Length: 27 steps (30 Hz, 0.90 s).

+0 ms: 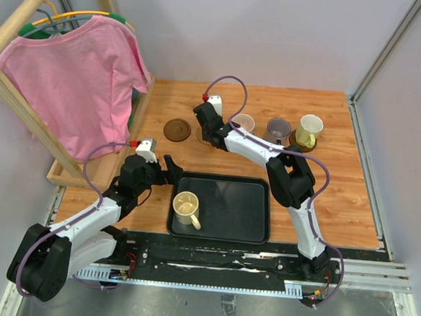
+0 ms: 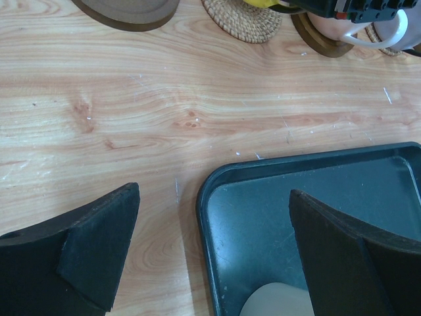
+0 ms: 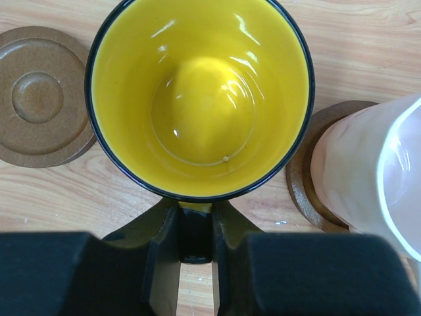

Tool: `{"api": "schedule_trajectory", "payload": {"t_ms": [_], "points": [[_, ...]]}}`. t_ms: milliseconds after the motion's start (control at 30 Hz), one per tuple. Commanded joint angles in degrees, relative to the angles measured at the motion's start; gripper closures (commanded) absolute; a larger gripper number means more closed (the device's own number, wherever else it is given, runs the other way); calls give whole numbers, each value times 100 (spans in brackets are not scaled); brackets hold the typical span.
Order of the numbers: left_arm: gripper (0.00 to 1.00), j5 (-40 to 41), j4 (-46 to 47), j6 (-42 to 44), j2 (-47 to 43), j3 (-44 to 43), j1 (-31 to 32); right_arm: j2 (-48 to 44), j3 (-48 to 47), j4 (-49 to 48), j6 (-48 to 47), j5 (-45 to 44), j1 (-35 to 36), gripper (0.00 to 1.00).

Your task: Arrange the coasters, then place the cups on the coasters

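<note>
The right gripper (image 3: 195,247) clamps the yellow mug (image 3: 200,99) at its six o'clock side, a bare brown coaster (image 3: 39,95) at the mug's nine o'clock, while the left gripper (image 2: 214,191) gapes wide over a corner of the black tray (image 2: 296,162).

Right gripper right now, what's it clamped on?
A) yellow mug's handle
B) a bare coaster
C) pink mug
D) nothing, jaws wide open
A: in the right wrist view the right gripper is pinched on the dark handle of the yellow mug; the pink mug sits ungripped to one side.
</note>
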State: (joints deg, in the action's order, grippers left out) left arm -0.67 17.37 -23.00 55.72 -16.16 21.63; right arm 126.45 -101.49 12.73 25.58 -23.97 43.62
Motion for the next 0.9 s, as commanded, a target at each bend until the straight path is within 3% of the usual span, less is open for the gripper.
{"api": "schedule_trajectory", "payload": {"t_ms": [0,867], "points": [[0,35,168,24,51,-49,54,-16,-163,-191,110,4,2,99],[0,22,183,13,92,-44,55,-105,111,-193,270,1,3,99]]}}
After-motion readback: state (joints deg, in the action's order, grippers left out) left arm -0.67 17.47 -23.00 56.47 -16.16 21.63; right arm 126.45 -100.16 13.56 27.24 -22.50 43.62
